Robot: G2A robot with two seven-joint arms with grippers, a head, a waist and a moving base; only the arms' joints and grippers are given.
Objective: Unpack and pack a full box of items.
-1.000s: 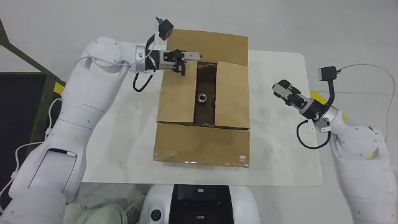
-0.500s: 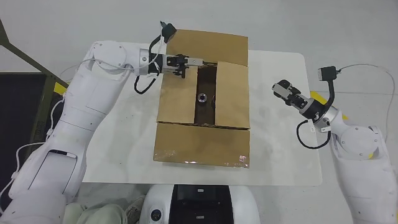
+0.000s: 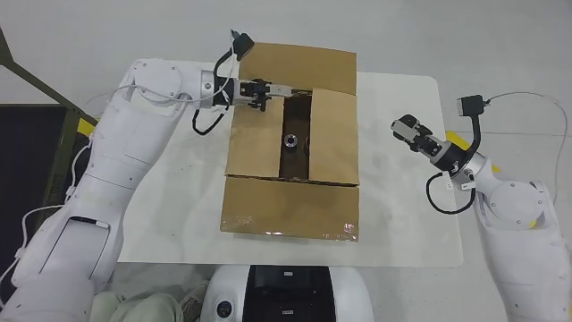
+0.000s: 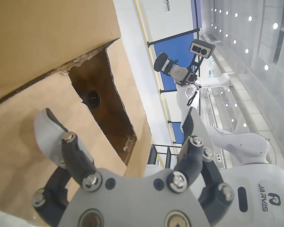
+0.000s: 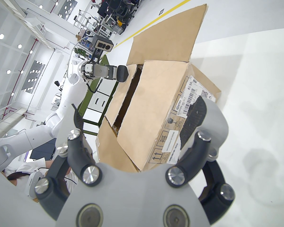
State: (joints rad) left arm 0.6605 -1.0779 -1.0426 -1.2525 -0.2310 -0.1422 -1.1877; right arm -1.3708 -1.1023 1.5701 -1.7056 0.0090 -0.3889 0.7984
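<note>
Cardboard box (image 3: pixel 332 143) beneath left gripper (image 3: pixel 279 87)

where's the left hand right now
In the top view the left hand is open at the far left corner of the cardboard box, over its left flap beside the gap.

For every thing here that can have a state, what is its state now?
Box: partly open.
Far flap: folded back, open.
Near flap: folded outward, open.
Side flaps: folded down, a gap between them.
Round dark item: inside the box, under the gap.
Left gripper: open, empty, at a side flap's far edge.
Right gripper: open, empty, apart from the box.
</note>
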